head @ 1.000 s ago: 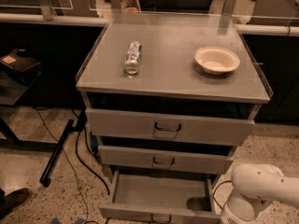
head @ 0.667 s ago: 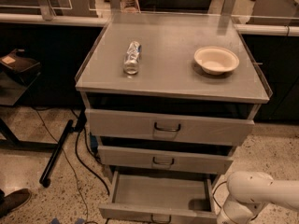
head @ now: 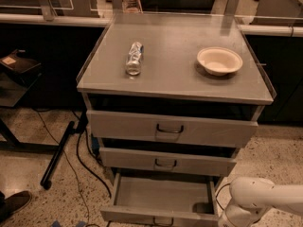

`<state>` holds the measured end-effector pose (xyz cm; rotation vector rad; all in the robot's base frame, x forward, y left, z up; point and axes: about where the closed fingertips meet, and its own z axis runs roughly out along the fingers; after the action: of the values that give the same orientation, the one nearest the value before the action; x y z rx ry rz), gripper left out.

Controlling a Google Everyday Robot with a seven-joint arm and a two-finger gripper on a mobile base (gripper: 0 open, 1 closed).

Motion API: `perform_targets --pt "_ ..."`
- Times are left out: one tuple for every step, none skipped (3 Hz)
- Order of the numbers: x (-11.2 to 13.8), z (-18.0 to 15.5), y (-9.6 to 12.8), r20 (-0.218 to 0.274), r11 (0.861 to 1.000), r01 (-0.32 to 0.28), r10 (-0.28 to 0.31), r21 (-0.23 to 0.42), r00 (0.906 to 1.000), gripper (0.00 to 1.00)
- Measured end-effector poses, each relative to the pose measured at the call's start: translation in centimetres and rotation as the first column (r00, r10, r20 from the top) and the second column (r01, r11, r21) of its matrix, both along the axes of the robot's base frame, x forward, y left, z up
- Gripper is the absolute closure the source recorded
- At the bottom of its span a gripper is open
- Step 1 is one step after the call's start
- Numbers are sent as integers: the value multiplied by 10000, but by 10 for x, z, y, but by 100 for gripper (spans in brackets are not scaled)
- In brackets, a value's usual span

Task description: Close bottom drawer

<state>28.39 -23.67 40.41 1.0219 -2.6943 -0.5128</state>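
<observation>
The bottom drawer (head: 161, 200) of the grey metal cabinet stands pulled out, its inside open to view and looking empty. Its front panel (head: 142, 217) runs along the lower edge of the view, with only the top of its dark loop handle showing. The middle drawer (head: 165, 162) and the top drawer (head: 170, 128) above it sit nearly closed. My white arm (head: 262, 200) comes in at the lower right, just right of the open drawer's front corner. The gripper itself lies below the view's edge and is out of sight.
A crushed clear bottle (head: 134, 58) and a cream bowl (head: 219, 60) lie on the cabinet top (head: 175, 74). A black pole (head: 59, 152) and cables (head: 87, 162) lie on the speckled floor at the left. A shoe (head: 14, 203) shows at the lower left. A dark counter runs behind.
My white arm has dropped lower and shifted slightly toward the drawer's right front corner. The drawer stays open as before.
</observation>
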Motion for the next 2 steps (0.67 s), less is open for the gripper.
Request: perform_targets --pt "12 -31 -6 131 9957 926 -924 -89 9956 100" --pt "21 -63 -12 112 9785 2034 -2031 -344 9791 100"
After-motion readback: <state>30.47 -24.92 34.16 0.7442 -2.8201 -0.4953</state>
